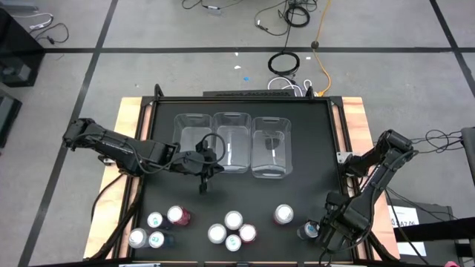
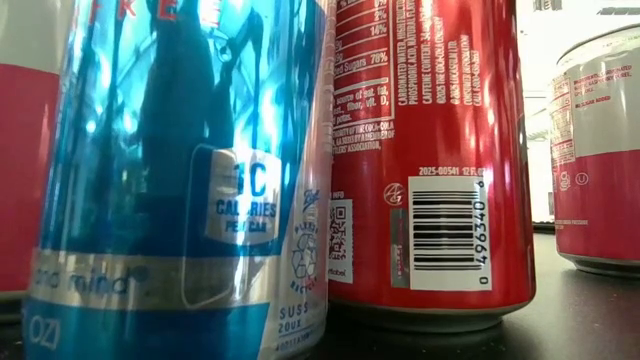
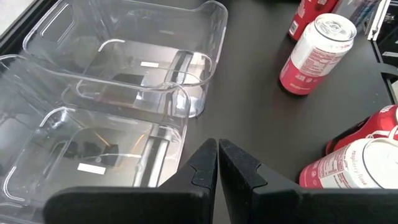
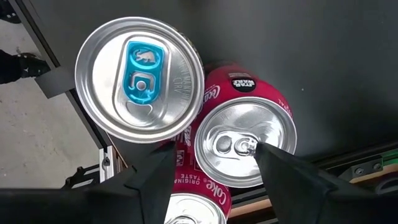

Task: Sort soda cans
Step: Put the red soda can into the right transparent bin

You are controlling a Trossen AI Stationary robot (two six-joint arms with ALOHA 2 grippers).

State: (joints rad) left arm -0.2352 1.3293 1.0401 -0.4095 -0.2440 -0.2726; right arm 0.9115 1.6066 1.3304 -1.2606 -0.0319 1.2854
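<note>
At the lower right of the high view the right claw hangs over the front right corner of the desk, and the coming move turns on what lies straight beneath it. In the right wrist view its two fingers stand parted above a pinkish-red can, one finger tip over that can's silver lid, the other off to its side; they do not press the body yet, so the claw reads as part open above the can, not plainly gripping it. The can stands upright (long axis pointing up at the camera), so the approach is straight down. A blue-tabbed can stands just beside it, seemingly touching, and may get nudged.

The left claw, clenched on nothing, sits mid-desk just in front of the clear bins, well apart from any can. The other cans stand upright along the lower edge of the frame, and the bins look empty
</note>
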